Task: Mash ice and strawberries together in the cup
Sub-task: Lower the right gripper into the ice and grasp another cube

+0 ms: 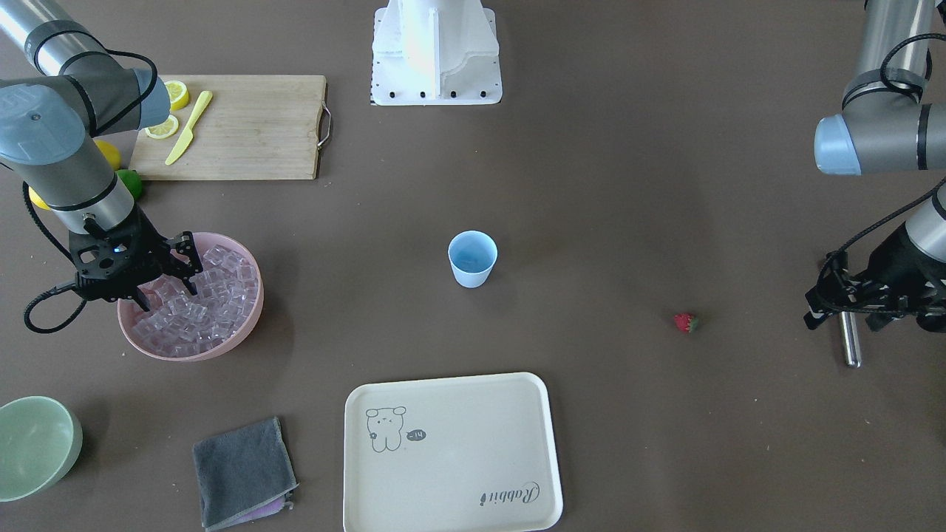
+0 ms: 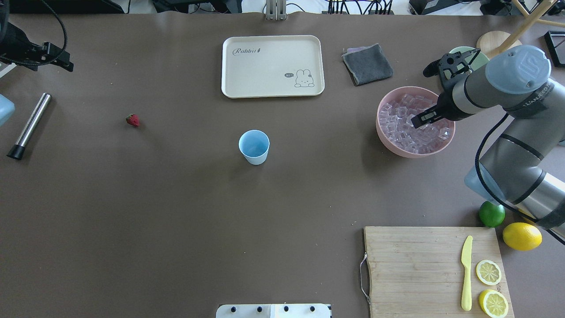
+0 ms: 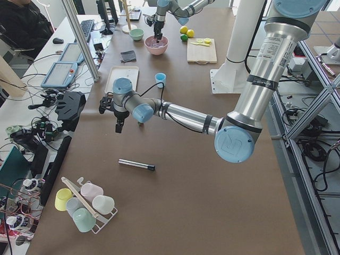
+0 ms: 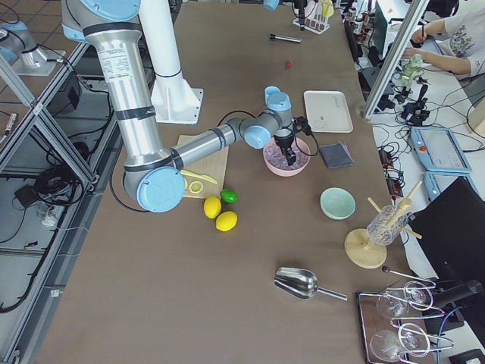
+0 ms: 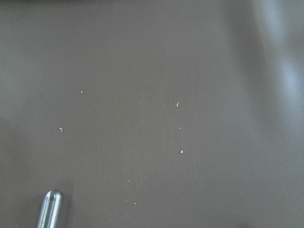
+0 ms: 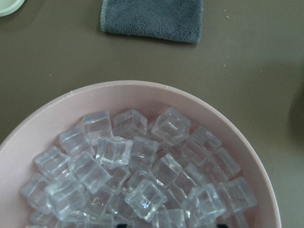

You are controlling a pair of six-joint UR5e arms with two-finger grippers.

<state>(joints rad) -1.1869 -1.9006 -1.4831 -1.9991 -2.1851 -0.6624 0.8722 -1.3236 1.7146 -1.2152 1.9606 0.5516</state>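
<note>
The light blue cup [image 1: 472, 258] [image 2: 254, 147] stands upright at mid-table, and I see nothing inside it. One small red strawberry [image 1: 686, 322] [image 2: 132, 120] lies on the bare table toward my left side. Ice [image 1: 211, 292] [image 6: 137, 175] fills a pink bowl [image 1: 222, 351] [image 2: 383, 134]. Just above the cubes, my right gripper [image 1: 168, 290] [image 2: 419, 121] hangs open with nothing between its fingers. Far from the cup, my left gripper [image 1: 850, 314] [image 2: 66, 64] hovers open and empty over the table, above a metal rod [image 1: 851, 341] [image 2: 28, 126] [image 5: 50, 209].
A cream tray [image 1: 451, 451] and a grey cloth [image 1: 242, 471] lie at the table's far side, with a pale green bowl [image 1: 33, 443] beyond the pink bowl. A wooden board [image 1: 244, 125] carries a yellow knife [image 1: 188, 127] and lemon slices; a lime [image 2: 491, 213] and a lemon [image 2: 522, 236] sit beside it.
</note>
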